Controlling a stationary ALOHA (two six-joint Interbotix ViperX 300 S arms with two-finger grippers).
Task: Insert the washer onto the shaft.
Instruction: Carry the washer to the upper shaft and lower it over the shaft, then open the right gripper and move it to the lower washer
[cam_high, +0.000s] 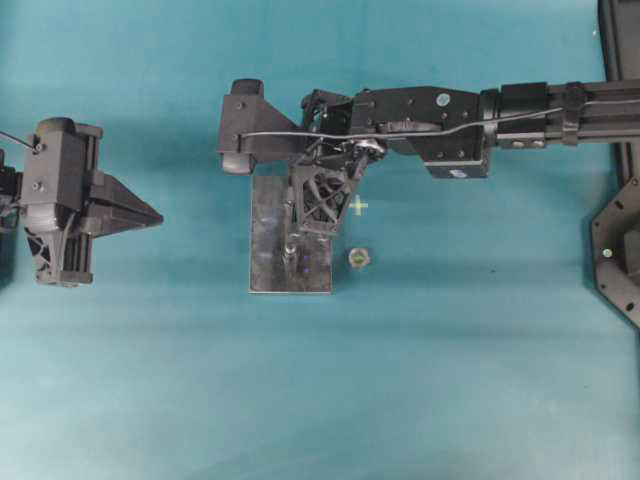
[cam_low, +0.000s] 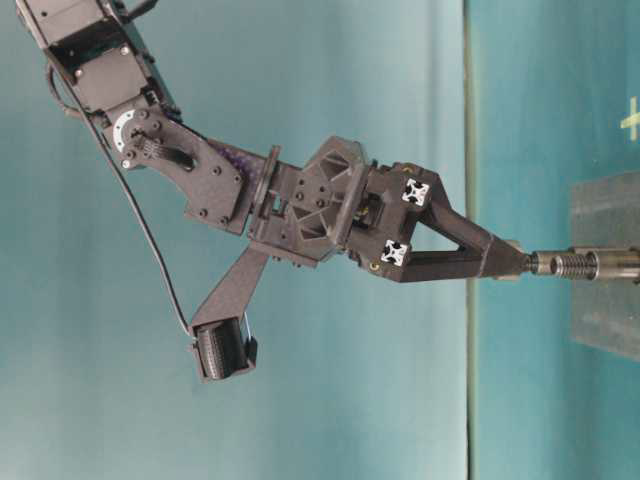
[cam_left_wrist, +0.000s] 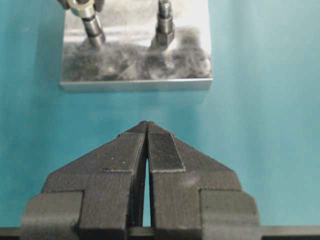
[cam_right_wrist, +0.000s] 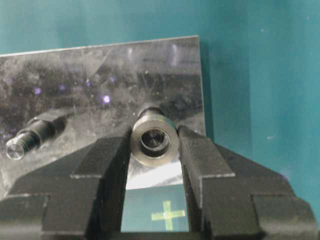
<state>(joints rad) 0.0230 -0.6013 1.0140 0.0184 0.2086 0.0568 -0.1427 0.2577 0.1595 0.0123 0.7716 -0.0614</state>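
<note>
Steel washer (cam_right_wrist: 154, 139) atop upright shaft (cam_left_wrist: 94, 30)

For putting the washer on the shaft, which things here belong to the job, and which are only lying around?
Belong to the job:
- washer, held in the right gripper
- shaft on the metal plate

Lying around:
- nut on the table, beside the plate
- second post
- left gripper, shut, idle

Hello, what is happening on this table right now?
The right gripper holds a metal washer directly over one shaft on the steel base plate, seemingly starting onto its tip. The left gripper rests shut, apart from the plate. A nut lies on the table beside the plate.
</note>
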